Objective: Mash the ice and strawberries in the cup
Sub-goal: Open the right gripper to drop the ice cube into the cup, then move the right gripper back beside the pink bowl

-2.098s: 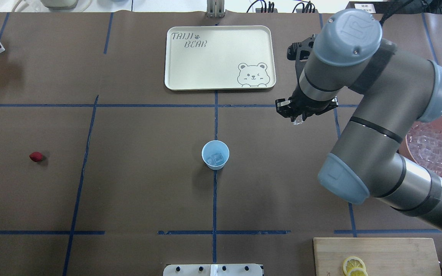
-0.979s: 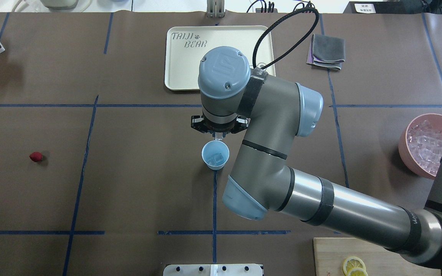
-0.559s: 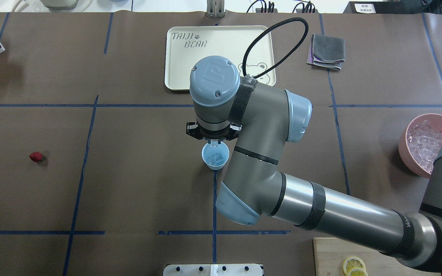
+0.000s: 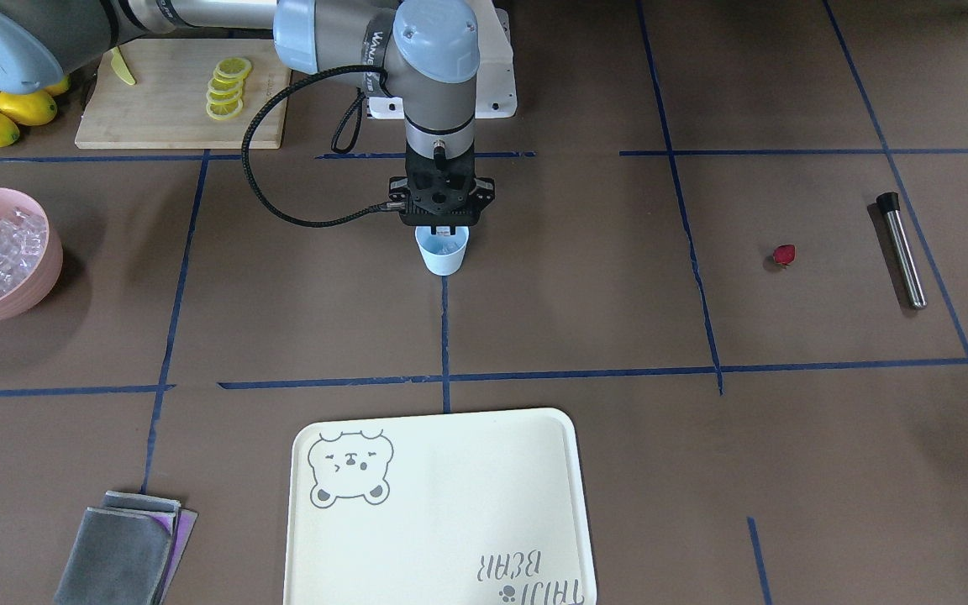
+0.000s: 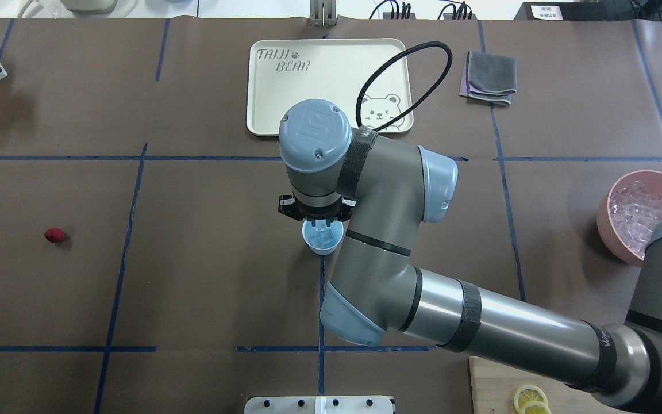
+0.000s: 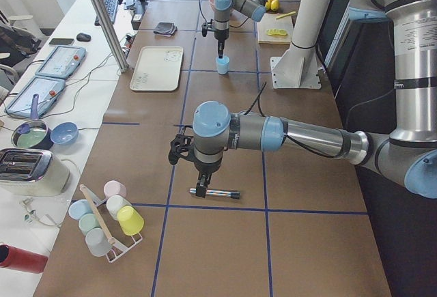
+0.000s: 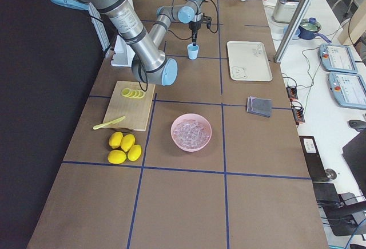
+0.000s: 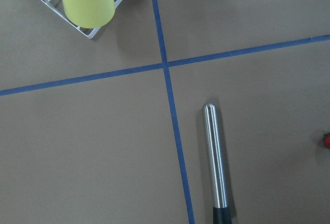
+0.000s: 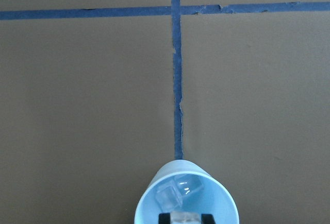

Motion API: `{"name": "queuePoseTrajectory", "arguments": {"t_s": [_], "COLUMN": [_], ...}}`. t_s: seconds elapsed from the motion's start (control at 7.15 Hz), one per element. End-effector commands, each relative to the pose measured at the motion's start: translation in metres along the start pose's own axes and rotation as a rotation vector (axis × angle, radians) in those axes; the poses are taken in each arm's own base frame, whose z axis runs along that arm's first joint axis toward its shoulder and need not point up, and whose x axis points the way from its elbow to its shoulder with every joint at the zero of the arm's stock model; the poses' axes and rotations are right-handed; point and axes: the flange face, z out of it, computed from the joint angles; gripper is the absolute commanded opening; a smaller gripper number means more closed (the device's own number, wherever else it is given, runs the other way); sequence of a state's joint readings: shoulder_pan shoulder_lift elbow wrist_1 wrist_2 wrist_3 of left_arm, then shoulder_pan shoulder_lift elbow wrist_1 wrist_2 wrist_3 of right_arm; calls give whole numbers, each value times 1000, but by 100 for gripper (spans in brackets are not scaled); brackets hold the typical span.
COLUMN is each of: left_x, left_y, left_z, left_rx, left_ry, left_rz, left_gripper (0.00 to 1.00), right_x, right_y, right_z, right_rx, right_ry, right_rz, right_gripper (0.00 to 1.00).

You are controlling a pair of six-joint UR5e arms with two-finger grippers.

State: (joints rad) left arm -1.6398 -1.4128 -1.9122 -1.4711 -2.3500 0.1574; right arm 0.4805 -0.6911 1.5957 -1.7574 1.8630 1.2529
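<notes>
One ice cube (image 9: 184,217) in right gripper (image 4: 443,228), over cup (image 9: 223,207).

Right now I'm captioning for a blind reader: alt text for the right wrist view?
A small pale blue plastic cup at the bottom edge holds two clear ice cubes; the right hand grips a third clear cube at its mouth. Blue tape lines cross the brown table.

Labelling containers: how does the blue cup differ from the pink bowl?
The cup is small, pale blue and tapered; the pink bowl is much wider. The cup holds a few ice cubes, the bowl a heap. The cup sits under the right gripper; the bowl stands apart. Both hold ice.
</notes>
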Motion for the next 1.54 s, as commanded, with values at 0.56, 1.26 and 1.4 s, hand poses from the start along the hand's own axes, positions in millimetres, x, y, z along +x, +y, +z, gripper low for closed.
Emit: {"name": "queuePoseTrajectory", "arguments": {"t_s": [0.56,1.26,1.4], "left_x": [-2,23,47], "left_y": [0,-14,-22], "left_z": [3,0,7], "left_rx": [-6,30,35], "left_ry": [3,-5,11], "left_rz": [-5,83,17], "left_gripper": [100,100,100], "right_x": [2,49,65], "right_y": [1,-21,-36], "right_z": [-2,-64,-72], "right_rx": [2,80,95], "right_ry": [-4,-35,-35], "right_rz": [-3,24,45], "right_gripper": [98,100,100]}}
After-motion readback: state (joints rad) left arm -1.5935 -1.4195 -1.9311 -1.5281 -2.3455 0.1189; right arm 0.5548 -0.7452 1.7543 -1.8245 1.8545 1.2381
